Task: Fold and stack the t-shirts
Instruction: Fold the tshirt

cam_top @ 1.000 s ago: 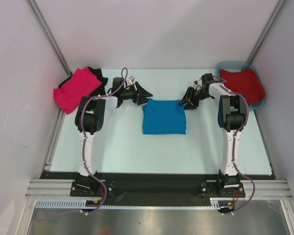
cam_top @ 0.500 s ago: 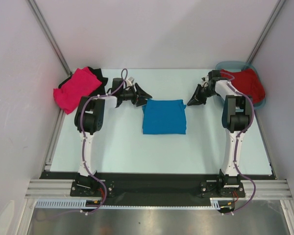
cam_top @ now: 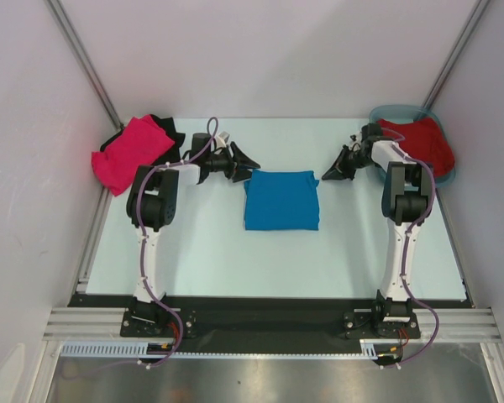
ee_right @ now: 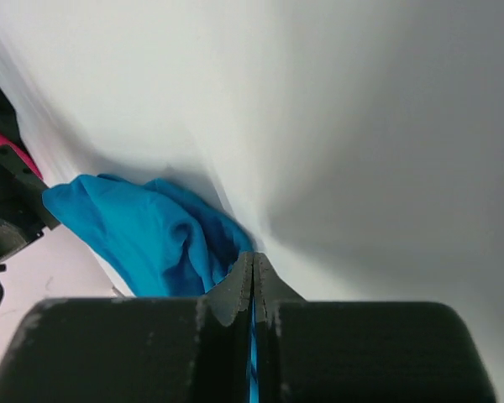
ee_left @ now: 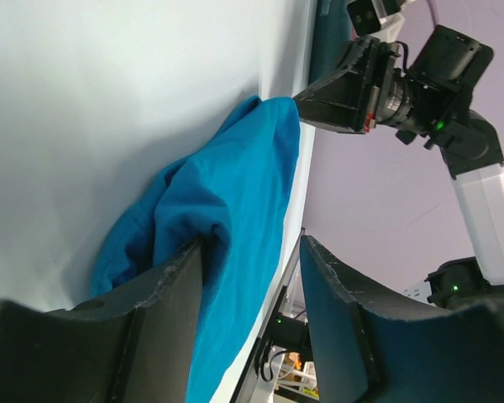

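A robotics lab test cell, seen from above.
A pale table (cam_top: 202, 252) is boxed in by plain white panels (cam_top: 260, 50) framed with aluminium profiles (cam_top: 78, 50). A left arm (cam_top: 145, 252) and a right arm (cam_top: 395, 252) are bolted to a black base plate (cam_top: 269, 317) at the bottom of the frame, where slotted cable duct (cam_top: 101, 348) and brushed metal sheet (cam_top: 269, 382) are seen.
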You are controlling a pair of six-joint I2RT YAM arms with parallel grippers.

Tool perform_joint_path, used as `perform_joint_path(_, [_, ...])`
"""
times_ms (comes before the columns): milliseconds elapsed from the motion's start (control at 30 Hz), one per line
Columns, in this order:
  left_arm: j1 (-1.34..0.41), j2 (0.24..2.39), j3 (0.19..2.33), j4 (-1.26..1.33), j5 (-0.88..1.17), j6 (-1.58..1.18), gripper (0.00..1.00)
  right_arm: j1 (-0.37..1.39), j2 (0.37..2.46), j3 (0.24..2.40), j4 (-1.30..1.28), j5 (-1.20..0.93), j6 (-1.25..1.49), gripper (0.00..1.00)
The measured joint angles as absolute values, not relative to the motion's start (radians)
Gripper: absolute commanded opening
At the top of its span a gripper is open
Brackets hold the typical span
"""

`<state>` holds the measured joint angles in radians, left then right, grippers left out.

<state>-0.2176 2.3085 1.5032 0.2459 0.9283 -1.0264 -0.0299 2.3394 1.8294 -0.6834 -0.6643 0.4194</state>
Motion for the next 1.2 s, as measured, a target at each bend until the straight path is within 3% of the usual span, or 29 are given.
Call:
perform_joint_path(667, [-0.213,2.308,1.504,0.261,0.929,-1.041,0.54,0.05,2.42,1.794,-0.551,-0.847,0.535,0.0])
perform_joint_path(1200, [-0.21,2.308,1.504,0.268,0.937,-1.048,0.54,-0.038,2.382,1.819,-0.622,-0.718,0.508,0.0])
